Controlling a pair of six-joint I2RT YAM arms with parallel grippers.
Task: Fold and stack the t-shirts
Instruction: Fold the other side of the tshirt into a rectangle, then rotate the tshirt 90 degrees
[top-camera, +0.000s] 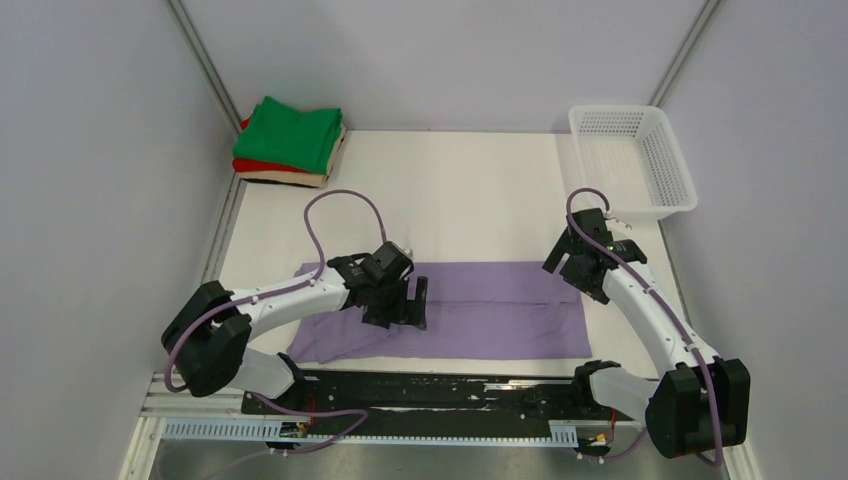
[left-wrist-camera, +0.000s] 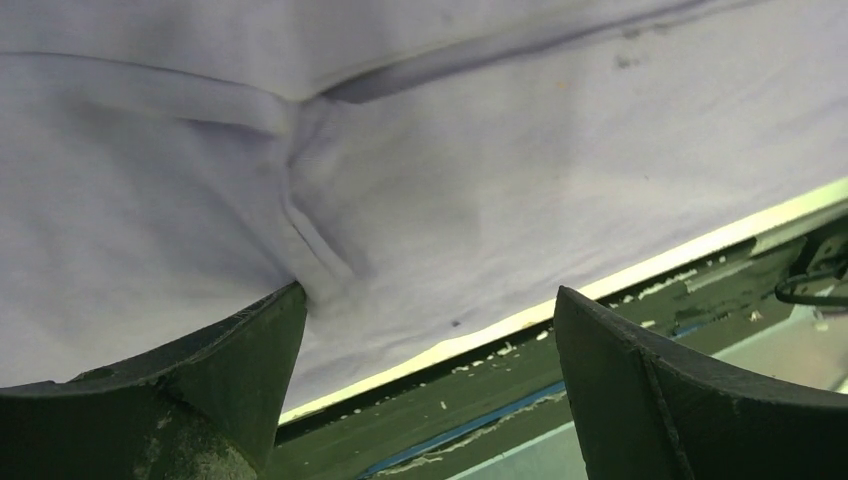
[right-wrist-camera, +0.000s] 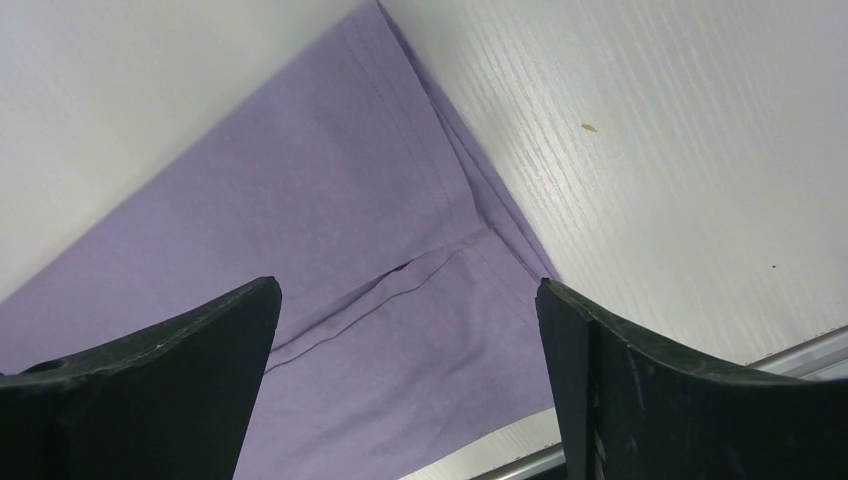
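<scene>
The purple t-shirt (top-camera: 500, 315) lies flat on the table (top-camera: 470, 200), long side running left to right, with the left gripper (top-camera: 405, 305) over its left half and the right gripper (top-camera: 578, 265) at its right end, both wide open and holding nothing.

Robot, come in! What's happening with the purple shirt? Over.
Left gripper open, right gripper open, both empty. Purple shirt flat on table. Nothing blocking.
</scene>
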